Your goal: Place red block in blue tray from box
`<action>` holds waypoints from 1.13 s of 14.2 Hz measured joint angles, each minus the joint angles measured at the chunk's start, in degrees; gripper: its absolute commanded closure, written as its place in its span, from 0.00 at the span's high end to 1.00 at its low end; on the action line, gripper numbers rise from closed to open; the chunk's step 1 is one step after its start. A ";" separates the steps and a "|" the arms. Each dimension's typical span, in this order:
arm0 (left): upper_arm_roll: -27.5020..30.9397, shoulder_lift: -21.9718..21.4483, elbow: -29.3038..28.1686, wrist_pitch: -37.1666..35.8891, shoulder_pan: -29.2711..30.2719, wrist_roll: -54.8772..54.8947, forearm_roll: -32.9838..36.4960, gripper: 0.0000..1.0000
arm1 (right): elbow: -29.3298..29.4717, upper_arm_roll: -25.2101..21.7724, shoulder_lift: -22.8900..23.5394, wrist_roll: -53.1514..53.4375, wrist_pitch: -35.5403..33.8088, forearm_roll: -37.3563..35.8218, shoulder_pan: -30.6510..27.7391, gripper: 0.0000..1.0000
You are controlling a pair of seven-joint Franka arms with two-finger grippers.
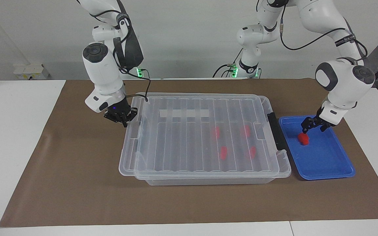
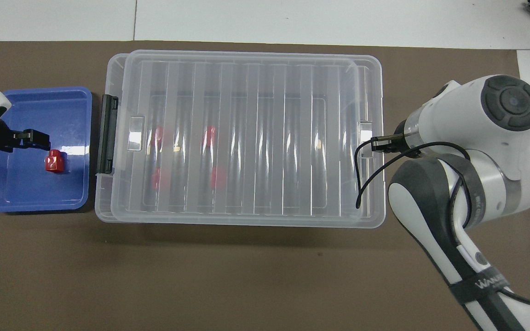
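One red block (image 1: 304, 139) lies free on the floor of the blue tray (image 1: 340, 170), and my left gripper (image 1: 313, 126) hangs just above it with its fingers spread apart and nothing between them. I judge the placing step done: the block rests inside the rim, in the half of the tray nearer to the robots, and touches neither finger. Outward from there, the tray sits on the brown mat (image 1: 77, 196) just beside the latch end of the box (image 1: 208, 178), at the left arm's end of the table. My right gripper (image 1: 122, 118) is at the box's other end, fingertips together, pinched on the end tab of the clear lid (image 1: 192, 137), or at least touching it; the overhead view shows the tips at the tab but I cannot confirm how firm the hold is. That lid now covers nearly the whole box, and four more red blocks (image 1: 223, 152) show through it on the box floor, toward the latch end. What is left, in my judgement, is minor: seat the lid square, let go of the tab, and lift both arms clear of tray and box.
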 measured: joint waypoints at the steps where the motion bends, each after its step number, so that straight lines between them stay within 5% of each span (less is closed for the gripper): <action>1: -0.16 -0.92 0.72 -2.10 -0.32 0.00 0.00 1.00 | 0.00 0.00 -0.01 0.13 -0.02 0.00 0.21 0.00; 6: -1.19 -8.72 2.79 -10.48 -2.81 0.01 -0.01 1.00 | 0.00 0.00 -0.01 0.19 -0.03 0.04 0.41 0.00; 9: -1.11 -13.68 2.61 -12.68 -9.94 -0.15 -0.02 1.00 | 0.00 0.00 -0.01 0.19 -0.03 0.05 0.43 0.00; 16: 0.03 -13.96 2.09 -13.00 -14.88 -0.68 -0.02 1.00 | 0.00 0.01 -0.01 0.19 -0.03 0.09 1.12 0.00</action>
